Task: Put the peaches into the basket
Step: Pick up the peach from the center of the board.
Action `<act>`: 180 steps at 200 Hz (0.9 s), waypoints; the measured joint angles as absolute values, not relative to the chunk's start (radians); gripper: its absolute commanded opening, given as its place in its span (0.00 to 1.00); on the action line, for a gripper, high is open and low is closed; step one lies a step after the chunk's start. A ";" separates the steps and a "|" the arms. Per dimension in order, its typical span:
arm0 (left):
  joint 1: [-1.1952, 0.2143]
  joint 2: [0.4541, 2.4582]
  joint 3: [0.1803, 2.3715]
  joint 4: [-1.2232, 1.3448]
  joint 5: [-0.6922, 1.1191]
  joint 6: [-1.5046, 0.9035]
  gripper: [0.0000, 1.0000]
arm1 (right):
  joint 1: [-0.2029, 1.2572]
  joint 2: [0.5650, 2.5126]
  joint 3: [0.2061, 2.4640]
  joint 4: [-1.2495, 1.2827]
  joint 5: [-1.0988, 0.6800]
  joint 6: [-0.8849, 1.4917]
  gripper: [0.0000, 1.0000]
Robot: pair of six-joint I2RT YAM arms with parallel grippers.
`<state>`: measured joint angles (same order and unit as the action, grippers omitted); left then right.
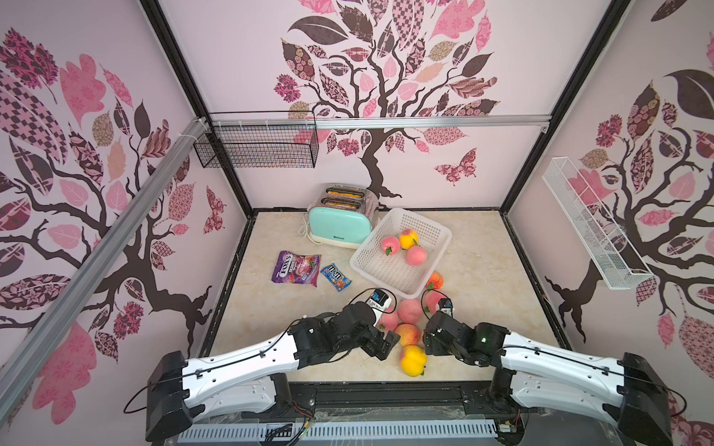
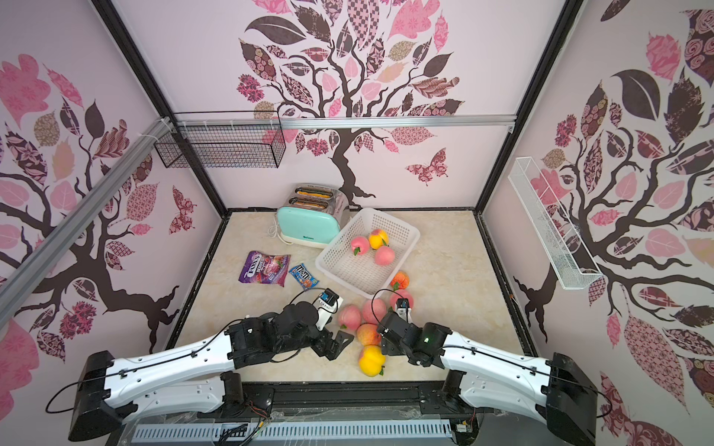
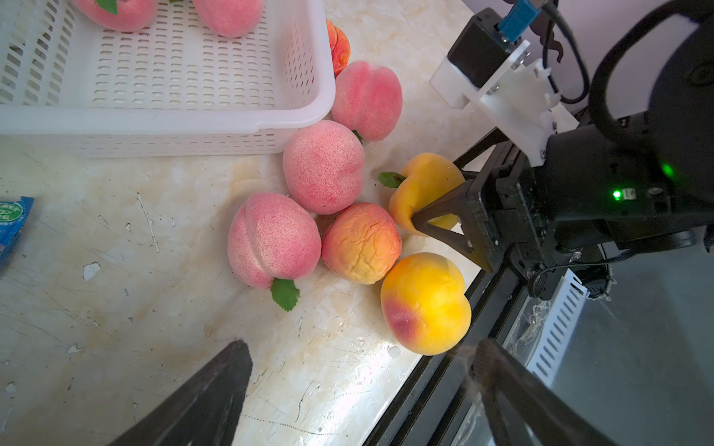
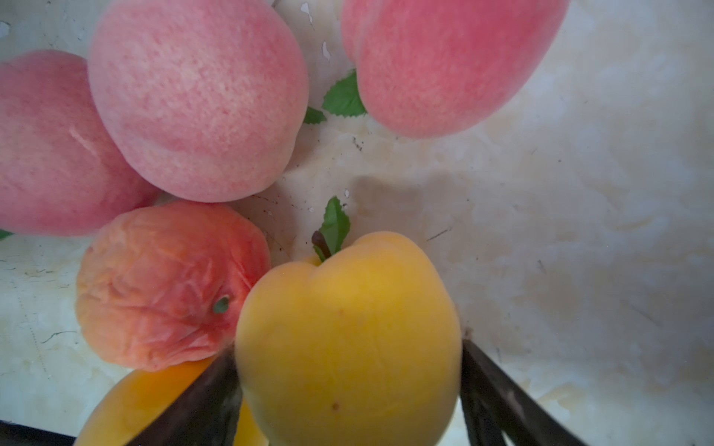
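1. The step in hand is the grasp. The right gripper (image 4: 347,347) has its two fingers (image 4: 208,390) set against opposite flanks of a yellow peach (image 4: 347,293), which fills the gap between them. Both fingers look to touch the skin, so I judge the fruit gripped. It appears to sit on the table (image 4: 579,193), not yet lifted.
2. It is crowded around those fingers. A wrinkled orange peach (image 4: 162,285) lies just beside one finger, touching or almost touching the gripped fruit. Three pink peaches (image 4: 197,96) lie just beyond the fingertips.
3. The left gripper (image 3: 359,345) has its fingers spread wide with nothing between them. A blushed yellow peach (image 3: 425,305) lies just ahead of its fingertips, nearer one finger and touching neither.
4. The basket (image 1: 386,272) stands beyond the right fingertips, past the pink fruit. It already holds three peaches (image 1: 390,244). By my count seven remain outside, including the gripped one.
5. The next move calls for a straight lift, so the fingers clear the wrinkled neighbour without rolling it. Then the fruit goes forward over the near rim, and the fingers open above the bare basket floor.
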<state>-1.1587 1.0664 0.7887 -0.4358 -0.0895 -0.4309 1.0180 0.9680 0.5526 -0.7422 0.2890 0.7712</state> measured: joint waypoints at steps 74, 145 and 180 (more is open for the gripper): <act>-1.159 1.063 0.789 -0.434 -0.101 -0.444 0.95 | 1.018 0.893 0.636 -0.854 0.322 0.754 0.84; -1.153 1.082 0.852 -0.437 -0.127 -0.421 0.96 | 1.018 0.888 0.801 -0.904 0.384 0.667 0.86; -1.095 1.082 0.884 -0.435 -0.104 -0.408 0.97 | 0.992 0.936 0.911 -0.886 0.412 0.567 0.87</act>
